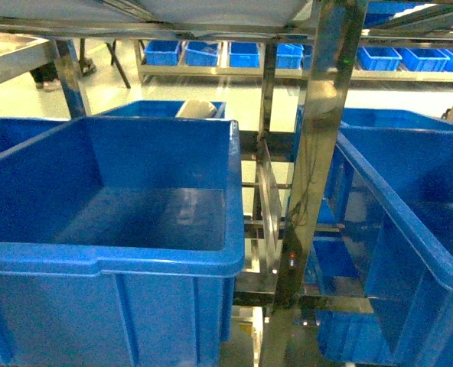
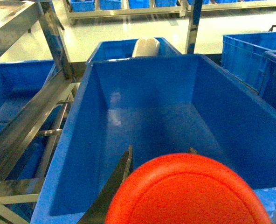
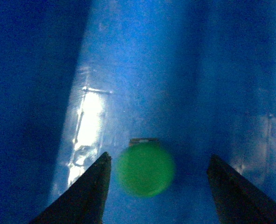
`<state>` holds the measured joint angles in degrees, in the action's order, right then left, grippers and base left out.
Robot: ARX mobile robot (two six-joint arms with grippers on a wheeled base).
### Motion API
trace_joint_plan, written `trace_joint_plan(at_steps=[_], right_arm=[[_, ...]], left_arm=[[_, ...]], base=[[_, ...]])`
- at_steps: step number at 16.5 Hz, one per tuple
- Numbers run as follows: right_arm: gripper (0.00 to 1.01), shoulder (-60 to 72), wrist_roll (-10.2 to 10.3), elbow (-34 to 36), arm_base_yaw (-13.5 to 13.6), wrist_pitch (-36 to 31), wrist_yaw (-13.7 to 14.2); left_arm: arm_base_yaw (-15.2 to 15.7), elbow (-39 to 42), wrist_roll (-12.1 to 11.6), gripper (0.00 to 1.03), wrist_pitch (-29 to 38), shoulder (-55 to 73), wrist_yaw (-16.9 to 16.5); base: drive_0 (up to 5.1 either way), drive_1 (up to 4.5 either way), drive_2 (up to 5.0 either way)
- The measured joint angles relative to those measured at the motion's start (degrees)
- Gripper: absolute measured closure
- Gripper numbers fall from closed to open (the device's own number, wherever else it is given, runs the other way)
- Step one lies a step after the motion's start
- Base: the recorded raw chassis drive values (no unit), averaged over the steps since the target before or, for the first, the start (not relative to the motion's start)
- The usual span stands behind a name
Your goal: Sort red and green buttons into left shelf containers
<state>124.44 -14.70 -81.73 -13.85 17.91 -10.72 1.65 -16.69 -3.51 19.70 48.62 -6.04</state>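
Progress looks partial, as far as we can judge. In the head view we see the large deep bright-blue plastic tub (image 1: 108, 252) on the left of the steel shelf post (image 1: 318, 153). Its floor appears bare, and neither arm nor button shows here. A second large blue tub (image 1: 410, 222) sits right of that post, with a row of small blue bins (image 1: 211, 53) far behind the post.

From the left wrist camera we look down into the same deep tub (image 2: 152, 93). The red mushroom-cap push-button (image 2: 187, 191) fills the bottom of the frame, above the tub's near rim. The dark fingers (image 2: 114, 182) of the left gripper (image 2: 166, 196) flank it closely, so we judge the pincer clenched on the red button, not yet dropped.

From the right wrist camera we see the green mushroom-cap push-button (image 3: 145, 169), blurred, against a blue tub wall or floor (image 3: 175, 70). The right gripper (image 3: 159, 186) has its dark fingers (image 3: 89, 191) spread wide, with clear gaps on both sides of the green cap, so the pincer is released. We cannot tell whether the green button is falling or lying still, nor which tub this is.

We judge the green one is delivered or nearly so, and the red one is left to release.
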Motion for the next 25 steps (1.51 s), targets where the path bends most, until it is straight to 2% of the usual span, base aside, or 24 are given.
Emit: trace_joint_plan(at_steps=[3,4,5,7,9,12,13,19,20,21,22,25], right_arm=[[0.08,-0.5,0.1,3.5,0.0,-5.6,0.9],[0.01,-1.7,0.0,6.5,0.0,-8.8,1.2],[0.04,-3.3,-0.2,9.2,0.0,-11.9,1.0],[0.03,-8.1,-1.4,14.7,-0.5,-19.4,0.1],[0.03,-12.8,-3.1,19.4,-1.3,-22.9,-0.4],[0.03,-23.1,-4.9,32.0,-2.8,-29.6,-2.0],[0.03,-29.0,-4.7,37.4,-2.8,-33.1,-2.4],[0.03,-39.6,-3.9,47.6,-1.7,-41.3,-1.7],[0.03,-46.7,-2.7,54.7,-0.2,-45.1,0.6],[0.03,-52.1,-2.3,60.2,0.8,-45.5,2.1],[0.03,-54.1,-2.0,62.9,1.0,-44.9,2.4],[0.03,-53.5,-1.6,62.8,1.0,-45.4,3.0]], left_arm=[[0.0,0.0,0.0,0.77,0.0,0.0,0.0],[0.0,0.0,0.0,0.77,0.0,0.0,0.0],[0.0,0.0,0.0,0.77,0.0,0.0,0.0],[0.0,0.0,0.0,0.77,0.0,0.0,0.0],[0.0,0.0,0.0,0.77,0.0,0.0,0.0],[0.0,0.0,0.0,0.77,0.0,0.0,0.0],[0.0,0.0,0.0,0.77,0.0,0.0,0.0],[0.0,0.0,0.0,0.77,0.0,0.0,0.0],[0.0,0.0,0.0,0.77,0.0,0.0,0.0],[0.0,0.0,0.0,0.77,0.0,0.0,0.0],[0.0,0.0,0.0,0.77,0.0,0.0,0.0],[-0.3,-0.1,-0.3,0.77,-0.5,0.0,0.4]], base=[[0.0,0.0,0.0],[0.0,0.0,0.0],[0.0,0.0,0.0],[0.0,0.0,0.0],[0.0,0.0,0.0],[0.0,0.0,0.0],[0.0,0.0,0.0],[0.0,0.0,0.0],[0.0,0.0,0.0],[0.0,0.0,0.0],[0.0,0.0,0.0],[0.0,0.0,0.0]])
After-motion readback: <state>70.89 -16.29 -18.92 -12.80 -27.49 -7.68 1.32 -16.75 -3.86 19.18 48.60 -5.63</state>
